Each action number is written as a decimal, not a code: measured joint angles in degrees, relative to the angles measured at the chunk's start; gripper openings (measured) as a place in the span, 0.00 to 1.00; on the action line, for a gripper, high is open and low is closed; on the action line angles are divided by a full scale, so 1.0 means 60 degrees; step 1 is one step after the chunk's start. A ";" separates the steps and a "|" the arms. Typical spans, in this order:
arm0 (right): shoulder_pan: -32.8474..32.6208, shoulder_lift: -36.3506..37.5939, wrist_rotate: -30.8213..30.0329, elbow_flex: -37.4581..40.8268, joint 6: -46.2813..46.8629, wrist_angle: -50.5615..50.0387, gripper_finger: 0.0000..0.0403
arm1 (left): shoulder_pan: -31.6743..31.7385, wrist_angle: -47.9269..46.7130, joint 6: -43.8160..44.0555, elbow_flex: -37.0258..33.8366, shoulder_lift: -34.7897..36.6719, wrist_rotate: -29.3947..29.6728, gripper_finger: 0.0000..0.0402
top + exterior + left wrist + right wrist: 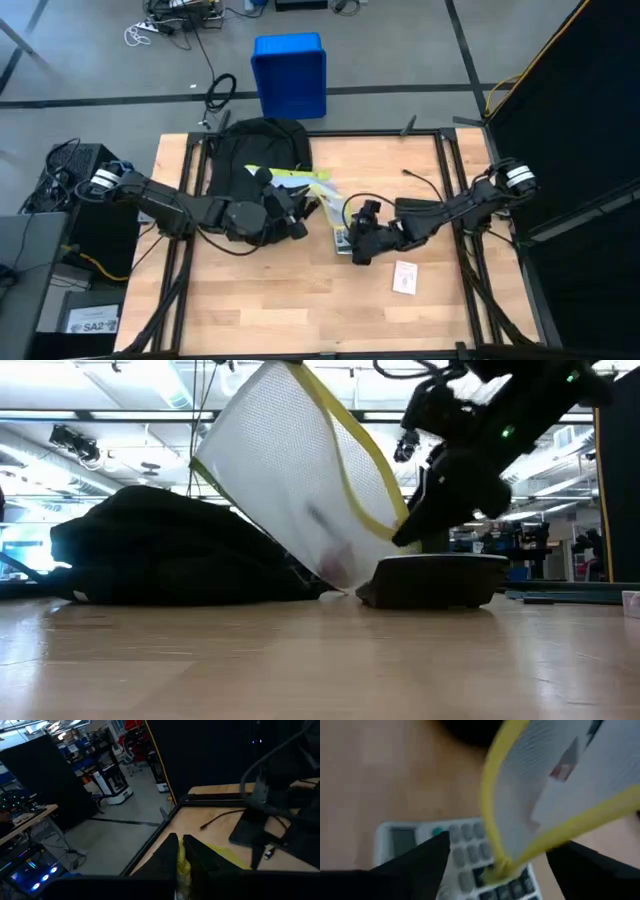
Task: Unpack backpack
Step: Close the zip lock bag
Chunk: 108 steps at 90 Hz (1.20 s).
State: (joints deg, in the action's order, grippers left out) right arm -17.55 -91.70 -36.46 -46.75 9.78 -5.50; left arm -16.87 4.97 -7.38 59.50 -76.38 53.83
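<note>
The black backpack [255, 150] lies at the table's far left, resting on its side [170, 550]. A white mesh pouch [300, 470] with a yellow edge stands tilted beside it; in the high view the pouch [305, 183] lies between the two grippers. My left gripper [180, 855] is shut on the pouch's yellow edge, next to the backpack [298, 205]. My right gripper [505, 870] is open above a grey calculator [415, 842], with one finger on either side of the pouch's lower yellow corner [495, 862]. Whether the fingers touch that corner I cannot tell. My left gripper pinches the pouch's yellow edge [183, 864] between its two fingers, which come level from the table's left side. The pouch stands up tilted, and its lower corner [345, 582] reaches down to the table.
The grey calculator [435, 578] lies right of the pouch, under my right arm. A small white card [405, 277] lies near the table's front right. A loose black cable [425, 182] lies at the far right. A blue bin [290, 75] stands on the floor beyond the far edge.
</note>
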 joint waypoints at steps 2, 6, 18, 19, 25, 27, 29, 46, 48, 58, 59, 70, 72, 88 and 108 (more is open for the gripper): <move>0.0071 -0.0001 -0.0025 0.0033 0.0001 -0.0013 0.75 | 0.0001 -0.0003 -0.0003 0.0001 0.0000 0.0003 0.00; 0.0201 -0.0011 -0.0165 0.0059 0.0069 -0.0043 0.76 | 0.0010 0.0000 -0.0004 0.0001 0.0000 0.0003 0.00; 0.0524 -0.0011 -0.0831 0.0055 0.0071 0.0208 0.72 | 0.0068 0.0008 -0.0005 0.0001 0.0000 0.0003 0.00; 0.0554 -0.0011 -0.0853 0.0055 0.0051 0.0222 0.71 | 0.0071 0.0008 -0.0007 0.0001 0.0000 0.0003 0.00; 0.0730 -0.0011 -0.0886 0.0052 -0.0076 0.0241 0.66 | 0.0074 0.0057 -0.0007 0.0001 0.0000 0.0007 0.00; 0.0796 -0.0011 -0.0891 0.0052 -0.0075 0.0224 0.63 | 0.0074 0.0079 -0.0009 0.0001 0.0000 0.0004 0.00; 0.0851 -0.0011 -0.0891 0.0052 -0.0076 0.0213 0.60 | 0.0074 0.0092 -0.0018 0.0001 0.0000 0.0005 0.00; 0.1138 -0.0011 -0.0735 0.0052 -0.0157 -0.0121 0.26 | 0.0074 0.0184 -0.0169 0.0001 0.0000 0.0007 0.00; 0.1146 -0.0010 -0.0707 0.0051 -0.0153 -0.0178 0.21 | 0.0074 0.0154 -0.0169 0.0001 0.0000 0.0004 0.00; 0.1080 0.0163 -0.0669 0.0048 -0.0099 -0.0767 0.03 | 0.0081 -0.0055 -0.0179 0.0001 0.0000 0.0011 0.00; 0.1066 0.0203 -0.0669 0.0048 -0.0055 -0.0842 0.03 | 0.0093 -0.0074 -0.0196 0.0001 0.0000 0.0016 0.00; 0.0769 0.0834 -0.0659 0.0048 0.0538 -0.1862 0.01 | 0.0236 -0.0558 -0.0127 0.0001 0.0046 0.0072 0.00; 0.0692 0.1005 -0.0671 0.0048 0.0629 -0.2017 0.01 | 0.0272 -0.0711 -0.0041 0.0001 0.0063 0.0074 0.00; -0.0082 0.2712 -0.1184 -0.0341 0.1046 -0.3018 0.00 | 0.0556 -0.1351 0.0523 0.0008 0.0186 -0.0469 0.00; -0.0793 0.4191 -0.1644 -0.1437 0.0153 -0.3196 0.00 | 0.0708 -0.1570 0.0879 0.0008 0.0186 -0.2244 0.00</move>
State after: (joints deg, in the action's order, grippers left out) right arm -22.31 -66.56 -46.32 -55.37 10.70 -24.67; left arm -12.62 -4.45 -2.10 59.55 -75.26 40.36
